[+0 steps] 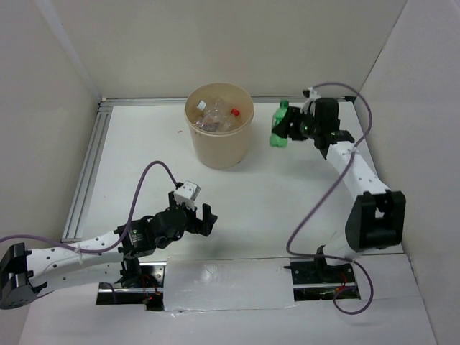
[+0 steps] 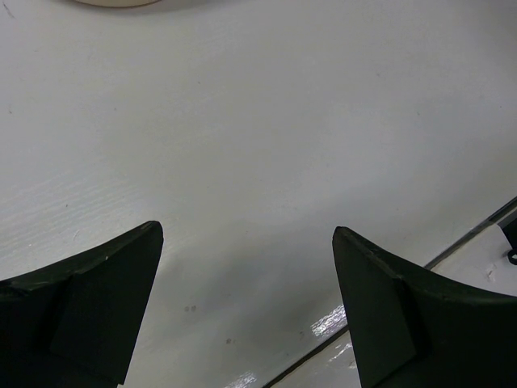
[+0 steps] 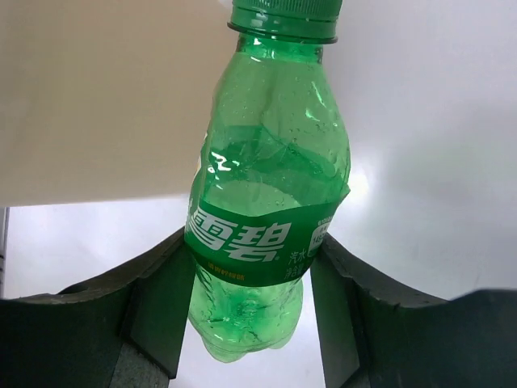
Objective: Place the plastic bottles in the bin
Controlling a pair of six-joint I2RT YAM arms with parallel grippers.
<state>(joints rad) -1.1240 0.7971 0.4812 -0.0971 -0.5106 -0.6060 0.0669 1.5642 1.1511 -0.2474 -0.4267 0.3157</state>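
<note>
Green bottle [image 3: 271,162], cap cropped, clamped in right claw [image 3: 252,259]; left claw [image 2: 246,234] gapes wide.

Left white-and-black arm [image 1: 79,251] is stretched low from its base toward the right. Left black two-finger gripper [image 1: 194,208] [image 2: 246,234] is held with jaws spread wide, nothing between them. Right white-and-black arm [image 1: 356,169] is raised from its base and reached far forward, wrist bent to the left. Right black two-finger gripper [image 1: 286,123] [image 3: 252,238] is closed on a green plastic bottle [image 3: 271,162]; the labelled lower body is pinched between the jaws and the cap is pointed away from them.
</note>
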